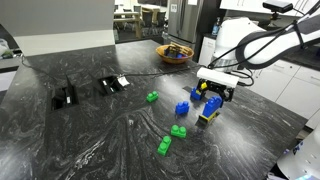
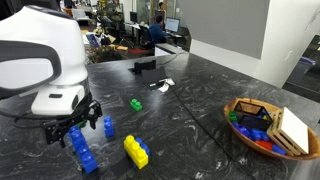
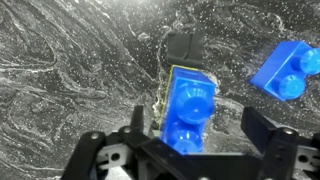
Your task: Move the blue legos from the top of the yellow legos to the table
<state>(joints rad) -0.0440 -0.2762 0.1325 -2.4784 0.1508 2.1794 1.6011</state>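
Wrist view: gripper (image 3: 193, 118) open, jaws straddling the blue legos (image 3: 190, 92) at frame centre, sitting on the yellow legos (image 3: 171, 88); I'd centre up, close squarely, lift straight, then lower onto the table (image 3: 60, 50)

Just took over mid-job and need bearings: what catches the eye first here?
The end effector hangs open over the blue legos, its fingers either side without touching in the wrist view. A smaller blue block lies close beside them, and green bricks dot the black marbled table.
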